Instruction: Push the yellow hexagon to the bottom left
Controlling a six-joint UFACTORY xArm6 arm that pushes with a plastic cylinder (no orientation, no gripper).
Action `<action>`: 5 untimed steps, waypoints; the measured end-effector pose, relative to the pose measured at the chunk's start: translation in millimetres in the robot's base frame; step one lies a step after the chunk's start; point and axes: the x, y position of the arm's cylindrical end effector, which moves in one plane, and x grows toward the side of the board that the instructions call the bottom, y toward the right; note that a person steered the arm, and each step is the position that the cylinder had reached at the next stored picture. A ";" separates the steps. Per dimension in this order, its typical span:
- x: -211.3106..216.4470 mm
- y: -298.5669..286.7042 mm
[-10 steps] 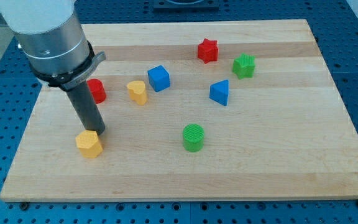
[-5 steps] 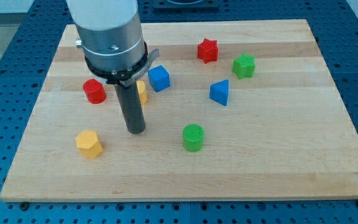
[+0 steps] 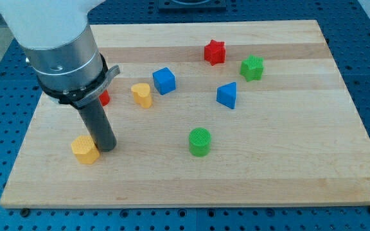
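The yellow hexagon (image 3: 84, 149) lies on the wooden board (image 3: 288, 160) toward the view's bottom left. My tip (image 3: 106, 147) stands right against the hexagon's right side, touching it. The rod rises from there to the arm's large grey body at the view's upper left.
A yellow heart-like block (image 3: 142, 95) and a blue cube (image 3: 164, 81) lie above and right of my tip. A red block (image 3: 104, 97) is mostly hidden behind the arm. A green cylinder (image 3: 200, 142), blue triangle (image 3: 227, 95), red star (image 3: 214, 52) and green star (image 3: 252, 67) lie to the right.
My tip swung right, away from the hexagon, then came back left against its right side. The hexagon has shifted a little to the left.
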 end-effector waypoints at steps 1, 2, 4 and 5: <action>0.0 -1.1; 0.0 -23.7; 0.0 -33.4; 0.0 -37.9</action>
